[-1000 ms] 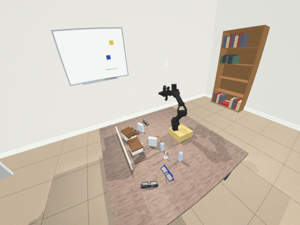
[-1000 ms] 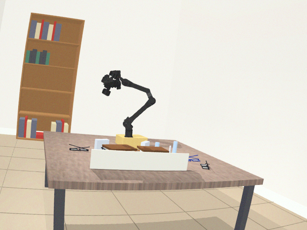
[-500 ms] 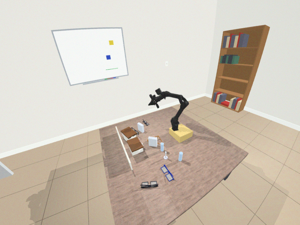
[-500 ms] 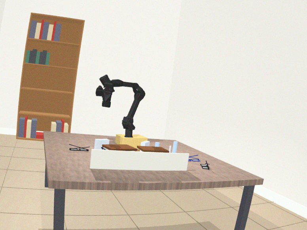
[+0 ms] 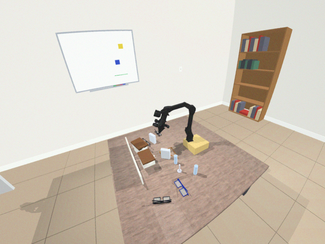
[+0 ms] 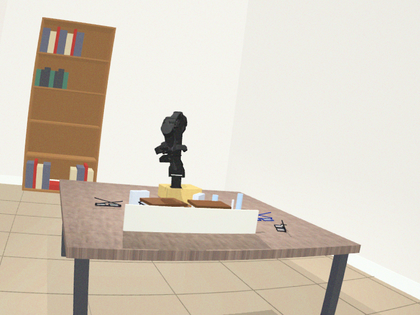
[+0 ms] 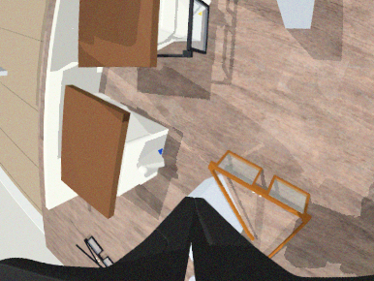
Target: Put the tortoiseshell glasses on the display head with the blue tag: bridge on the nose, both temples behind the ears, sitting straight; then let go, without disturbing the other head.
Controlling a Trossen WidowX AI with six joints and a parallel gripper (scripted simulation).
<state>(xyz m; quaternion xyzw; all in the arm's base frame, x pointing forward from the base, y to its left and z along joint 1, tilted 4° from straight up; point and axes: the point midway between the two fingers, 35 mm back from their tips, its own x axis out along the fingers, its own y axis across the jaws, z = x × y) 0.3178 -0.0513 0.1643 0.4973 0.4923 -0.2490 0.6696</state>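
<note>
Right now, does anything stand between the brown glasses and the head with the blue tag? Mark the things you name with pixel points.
Yes: a pale box (image 5: 165,153) (image 6: 198,196) (image 7: 211,195) stands upright beside the glasses (image 5: 173,151) (image 7: 262,192), on the side toward the head (image 5: 146,157) (image 6: 209,204) (image 7: 93,152). They would probably need lifting over or around it.

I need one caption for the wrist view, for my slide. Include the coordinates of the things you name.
Tortoiseshell glasses (image 7: 285,199) lie right of the bare-faced, blue-tagged display head (image 7: 138,160).
</note>
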